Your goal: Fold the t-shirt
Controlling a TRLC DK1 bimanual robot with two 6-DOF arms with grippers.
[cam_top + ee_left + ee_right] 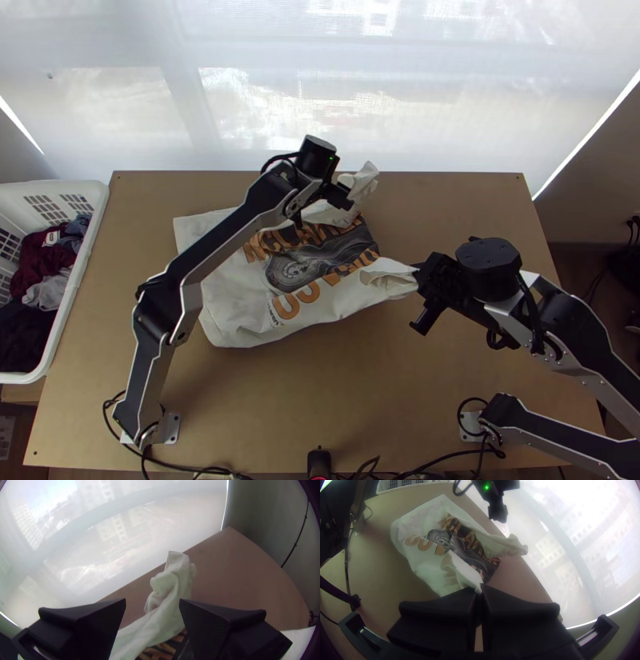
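The white t-shirt [240, 308] with its orange and dark print lies partly bunched across the middle of the table. My left gripper [322, 210] is above its far part, fingers apart; in the left wrist view the same gripper [152, 602] stands open, with a crumpled white end of the shirt [175, 580] beyond the gap. At the shirt's right corner, my right gripper [419, 278] is shut on the cloth. The right wrist view shows that gripper [479, 589] pinching a gathered tip of the shirt [460, 570], with folds running from it.
A white laundry basket [84, 268] with dark and grey clothes stands at the table's left side. A pale translucent blind [336, 104] hangs along the far edge. Cables [196, 468] run along the near edge of the table [360, 400].
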